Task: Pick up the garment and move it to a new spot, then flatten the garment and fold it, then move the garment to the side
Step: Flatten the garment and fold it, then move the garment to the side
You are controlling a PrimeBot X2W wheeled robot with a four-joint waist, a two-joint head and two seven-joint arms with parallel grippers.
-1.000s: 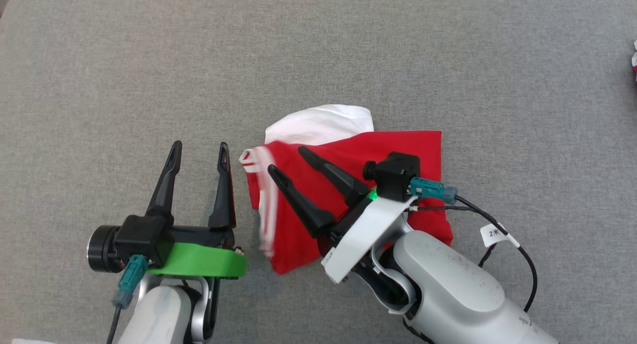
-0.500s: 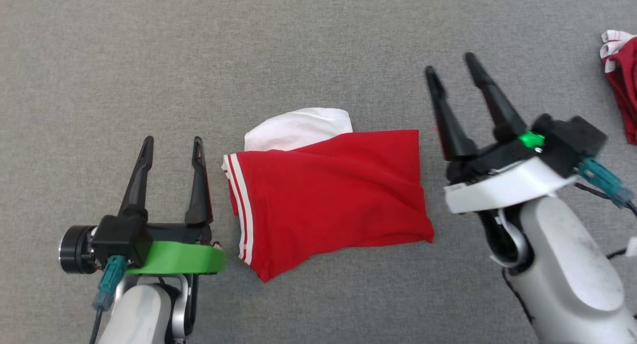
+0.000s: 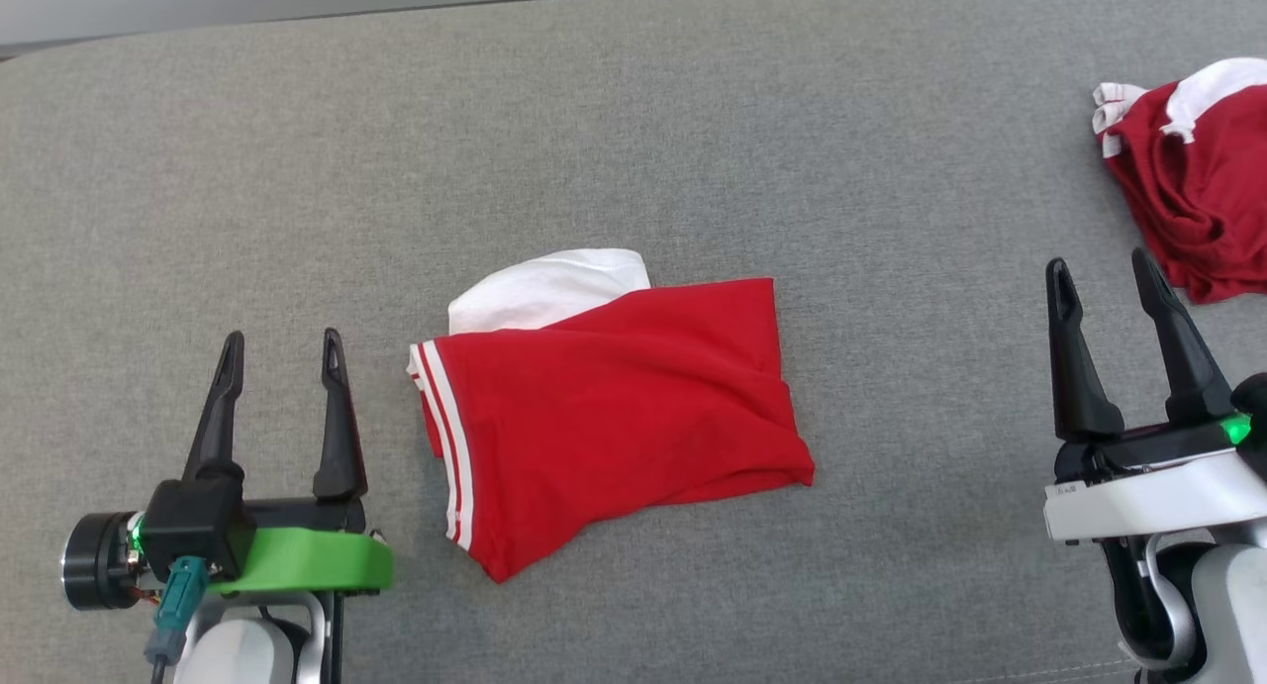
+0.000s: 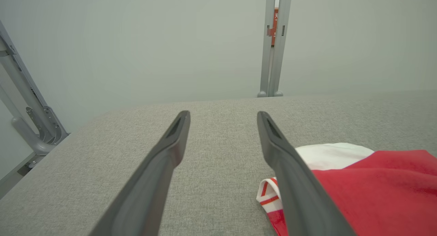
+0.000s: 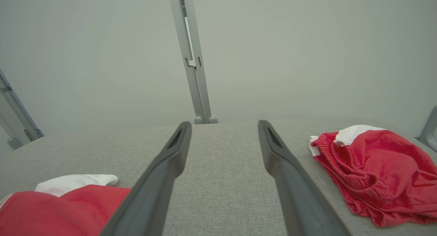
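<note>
A red garment (image 3: 614,407) with white stripes on one edge and a white part at its back lies folded flat in the middle of the grey table (image 3: 633,130). It also shows at the lower right of the left wrist view as the garment (image 4: 375,191), and at the lower left of the right wrist view as the garment (image 5: 51,208). My left gripper (image 3: 282,352) stands open just left of it, apart from the cloth. Far to the right, my right gripper (image 3: 1099,273) is open and holds nothing.
A second red and white garment (image 3: 1188,189) lies crumpled at the table's far right, just beyond my right gripper; it appears again as the crumpled garment (image 5: 375,174). Behind the table's far edge stand a pale wall and a grey post (image 4: 273,41).
My right gripper has lifted off the folded garment and swung far to the right, open. The camera has shifted, bringing the table's far edge and the crumpled garment into view.
</note>
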